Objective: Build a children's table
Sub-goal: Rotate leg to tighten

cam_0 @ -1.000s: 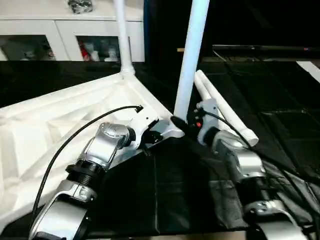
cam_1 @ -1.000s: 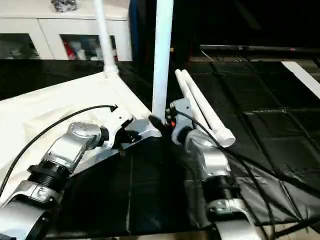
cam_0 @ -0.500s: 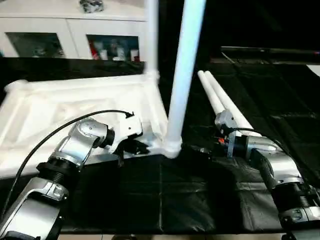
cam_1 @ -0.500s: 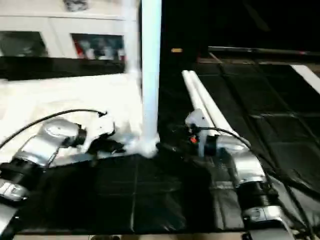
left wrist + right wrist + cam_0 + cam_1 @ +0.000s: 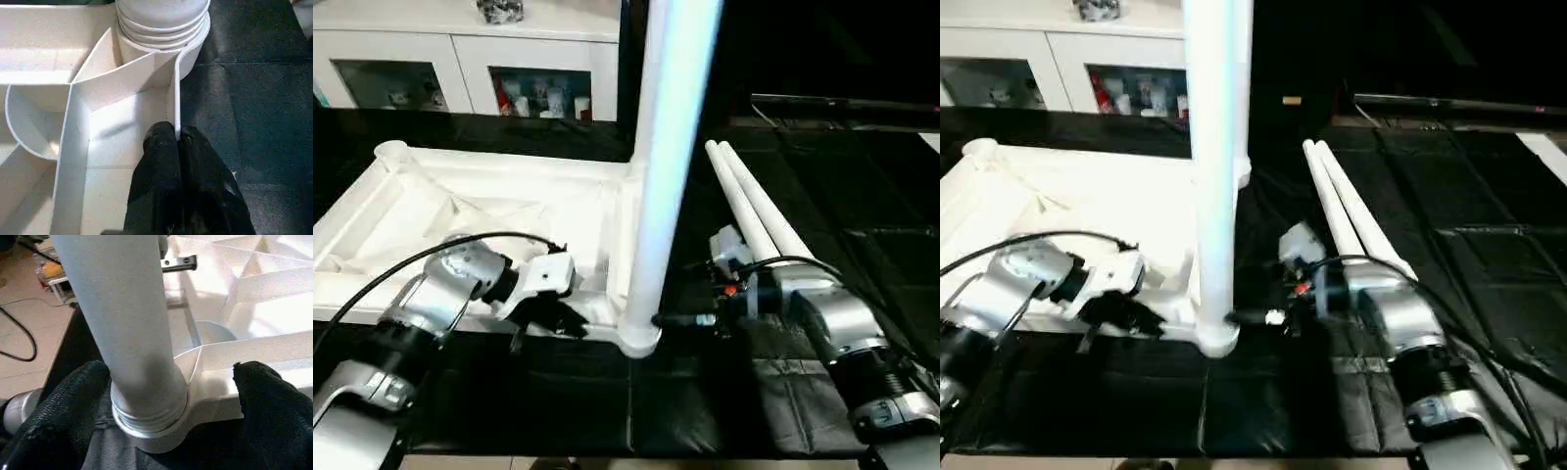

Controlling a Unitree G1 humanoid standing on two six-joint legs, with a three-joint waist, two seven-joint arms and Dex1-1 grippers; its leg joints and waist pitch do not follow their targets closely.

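At centre, on black sheet [image 5: 705, 411]: white ribbed plastic tabletop [image 5: 460, 211], underside up; white tubular leg [image 5: 656, 196] upright in 5 o'clock corner socket. Left gripper [image 5: 177, 142] pinched on tabletop rim. Right gripper [image 5: 171, 382] spread wide, straddling leg base.

Beyond my work a white cabinet [image 5: 460, 44] with glass doors stands along the far edge, small coloured things [image 5: 533, 98] showing dimly behind the panes. On its top sits a small dark, crinkled object [image 5: 499, 10] I cannot name. Under everything lies a black sheet, creased in squares. A long dark bar [image 5: 842, 101] runs level across the far right, behind the sheet.
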